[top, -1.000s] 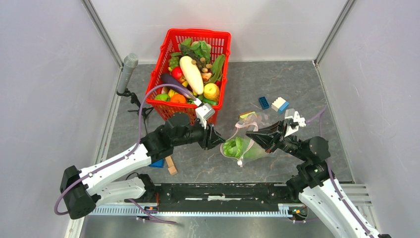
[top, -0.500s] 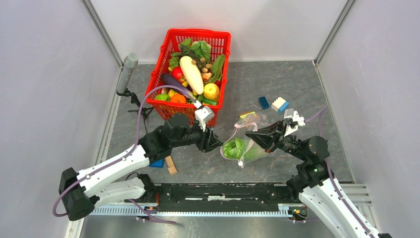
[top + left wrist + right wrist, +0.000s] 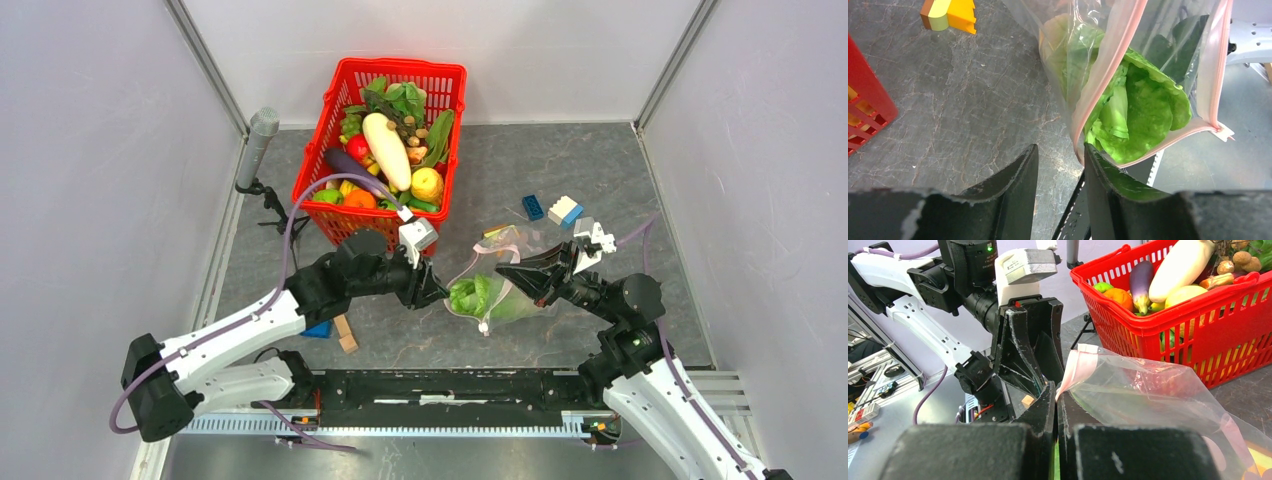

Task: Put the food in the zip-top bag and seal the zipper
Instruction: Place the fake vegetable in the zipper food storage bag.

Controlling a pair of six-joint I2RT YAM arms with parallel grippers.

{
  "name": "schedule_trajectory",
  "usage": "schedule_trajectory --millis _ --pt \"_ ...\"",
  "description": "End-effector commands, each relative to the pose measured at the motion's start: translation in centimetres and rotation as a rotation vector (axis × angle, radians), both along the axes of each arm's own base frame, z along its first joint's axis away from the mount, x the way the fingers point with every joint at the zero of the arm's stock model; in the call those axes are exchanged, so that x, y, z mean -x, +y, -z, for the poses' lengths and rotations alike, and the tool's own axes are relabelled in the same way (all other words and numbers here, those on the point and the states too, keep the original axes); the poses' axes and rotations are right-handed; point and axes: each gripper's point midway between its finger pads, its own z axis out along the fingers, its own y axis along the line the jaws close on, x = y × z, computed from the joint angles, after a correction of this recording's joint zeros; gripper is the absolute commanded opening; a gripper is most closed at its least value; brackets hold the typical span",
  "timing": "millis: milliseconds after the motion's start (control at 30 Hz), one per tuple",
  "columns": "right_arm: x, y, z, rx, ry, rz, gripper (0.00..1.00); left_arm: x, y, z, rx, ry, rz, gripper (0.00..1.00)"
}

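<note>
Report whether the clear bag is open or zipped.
Open. The two pale pink zipper strips of the clear crinkly plastic bag stand apart, with green leafy cabbage between them.

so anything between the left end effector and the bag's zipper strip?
Nothing visible. The left end effector is open and the pink zipper strip hangs just ahead of its fingers. The right end effector is shut on the mouth edge of the zip-top bag, from the opposite side.

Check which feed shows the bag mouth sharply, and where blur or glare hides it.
Left wrist: zipper and cabbage crisp, mild sheen on the zip-top bag, left fingers blurred. Right wrist: right fingers a dark blur, basket sharp. Top external: even light, bag small.
</note>
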Motion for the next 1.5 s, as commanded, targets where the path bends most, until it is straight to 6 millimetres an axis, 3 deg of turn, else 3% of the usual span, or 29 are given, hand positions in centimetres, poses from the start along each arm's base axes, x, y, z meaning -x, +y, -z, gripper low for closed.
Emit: schedule_trajectory --millis 0,200,400,667,833,1000,1200,1367,1467 --pt "0.5 -0.3 -3.1 -0.058 -0.093 0.001 0.0 -0.3 -0.9 -0.5 0.023 -0.019 0.03 0.43" --pt "0.7 -0.3 -3.2 -0.063 -0.091 0.0 0.0 -0.3 -1.6 0.3 0.035 0.009 0.039 0.32" --pt "0.3 -0.4 -2.7 -0.061 -0.081 0.016 0.0 -0.1 -2.0 -0.6 0.075 0.007 0.054 0.03" --pt "-2.9 -1.9 1.4 0.058 0.051 0.201 0.0 -0.5 -2.1 -5.4 0.148 -0.054 0.036 0.02" --pt "-3.0 -2.0 1.6 0.088 0.052 0.211 0.0 -1.9 -0.7 -7.0 0.12 -0.086 -0.06 0.02" --pt "-1.3 -1.6 -1.5 0.038 -0.046 0.141 0.0 -3.0 0.0 -8.9 0.146 -0.106 -0.124 0.02" --pt "0.0 -1.8 -5.7 -0.037 -0.112 0.116 0.0 -3.9 0.3 -9.6 0.128 -0.091 -0.17 0.02" --pt "-0.5 -3.2 -10.8 -0.163 0.026 0.198 0.0 -3.7 -0.3 -10.0 0.153 -0.08 -0.143 0.02" --pt "-1.1 -3.6 -10.4 -0.102 0.066 0.248 0.0 -3.3 -1.0 -10.1 0.183 -0.065 -0.111 0.02"
